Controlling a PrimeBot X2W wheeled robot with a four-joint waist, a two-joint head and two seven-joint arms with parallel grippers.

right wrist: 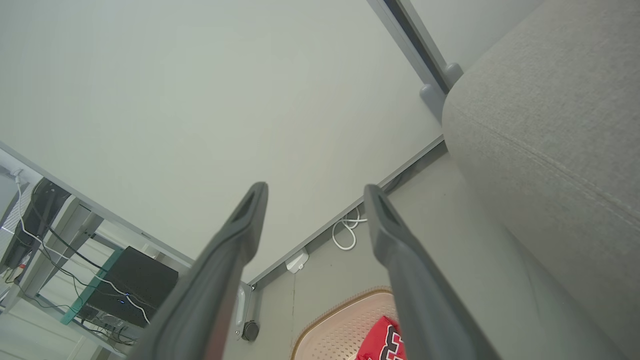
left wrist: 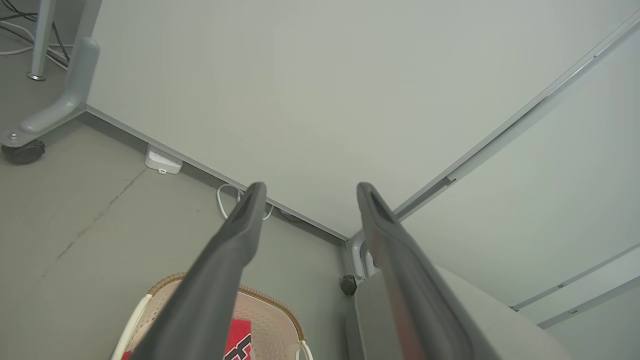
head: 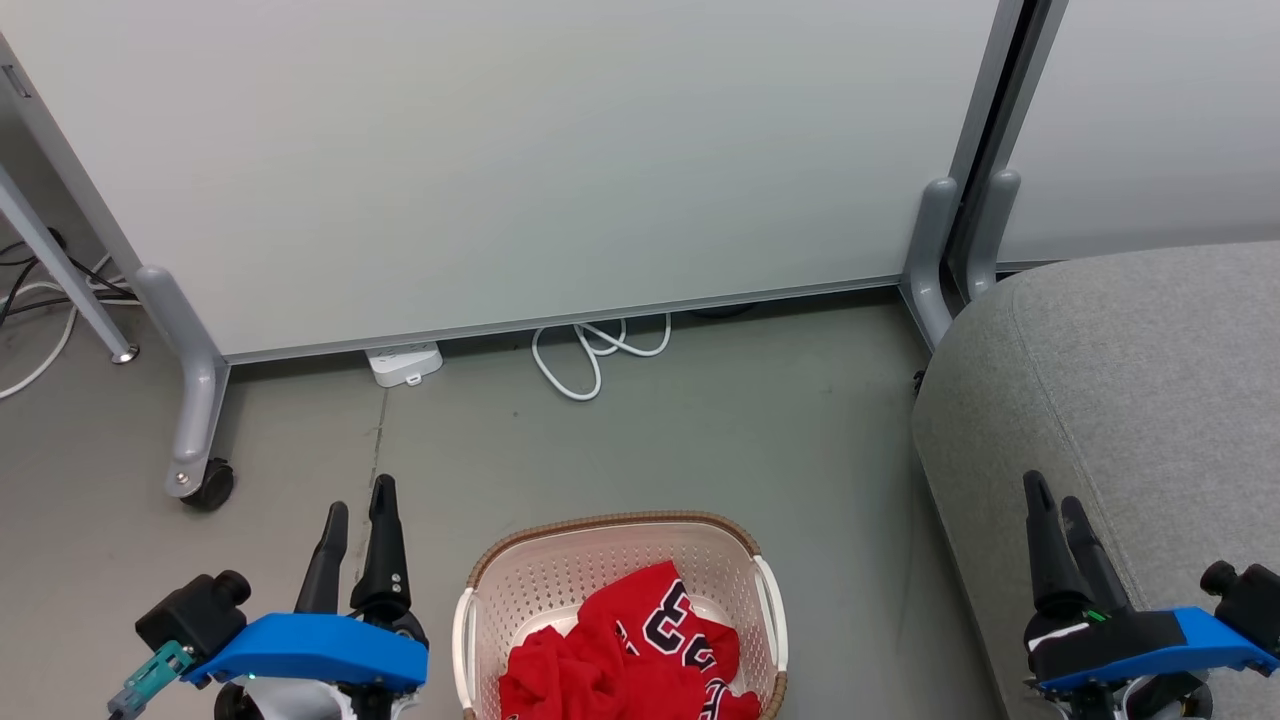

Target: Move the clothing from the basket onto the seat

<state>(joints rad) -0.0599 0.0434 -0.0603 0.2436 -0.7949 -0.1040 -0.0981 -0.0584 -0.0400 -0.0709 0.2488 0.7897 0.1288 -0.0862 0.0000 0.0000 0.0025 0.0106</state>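
Left gripper (head: 360, 498) and right gripper (head: 1052, 492) are hovering with jaws spread and empty, flanking the basket (head: 610, 522) so either can presumably descend onto the red clothing (head: 620, 650) lying heaped inside it, while the grey seat (head: 1130, 380) is standing near on the right.

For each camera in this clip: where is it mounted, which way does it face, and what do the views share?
Head: up top, facing forward and down at the basket of clothing; left claw and right claw, both open, at the bottom corners.
Left wrist: along the left claw toward the wall.
Right wrist: along the right claw, seat at right.
Shared: both wrist views catch the basket and wall.
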